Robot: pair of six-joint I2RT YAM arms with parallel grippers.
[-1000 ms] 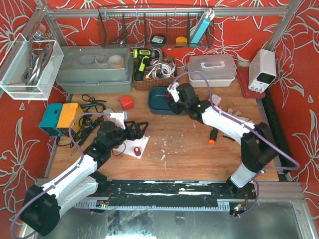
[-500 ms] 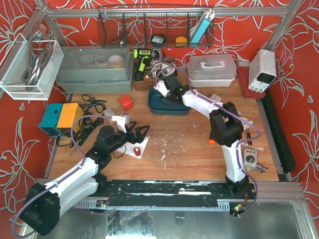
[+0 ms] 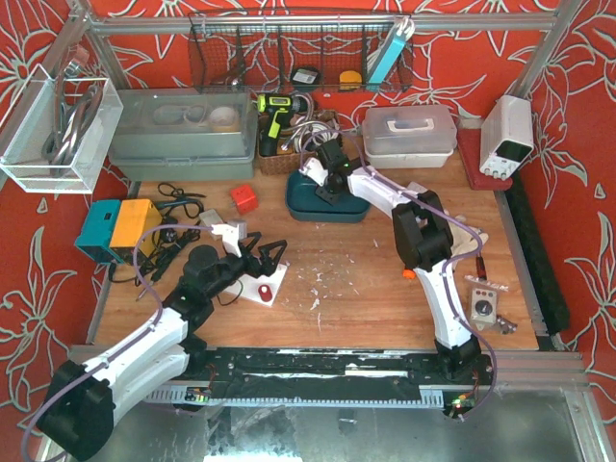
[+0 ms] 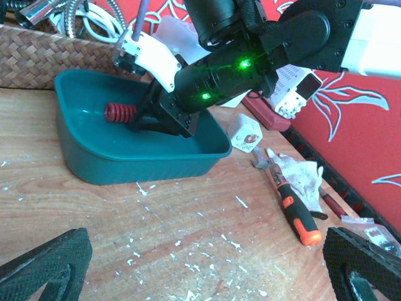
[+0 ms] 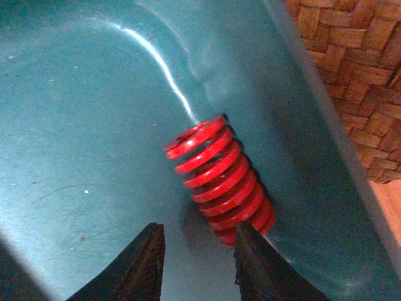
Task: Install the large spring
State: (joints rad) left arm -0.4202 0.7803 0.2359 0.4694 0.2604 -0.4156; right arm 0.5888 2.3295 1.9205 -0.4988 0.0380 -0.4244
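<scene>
Centre frame, large red spring [image 5: 220,179] lying against wall of teal tray [image 5: 94,125], just beyond right gripper [image 5: 197,238] jaws, held narrowly apart, left gripper [image 4: 207,257] jaws spread wide.

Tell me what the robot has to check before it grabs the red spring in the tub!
1. Right gripper open: ok.
2. Red spring centred between its fingers: not ok, it lies nearer one finger.
3. Room for a finger between spring and tub wall: cannot tell.
4. Nothing lying on the spring: ok.
5. Left gripper open, holding nothing: ok.
</scene>
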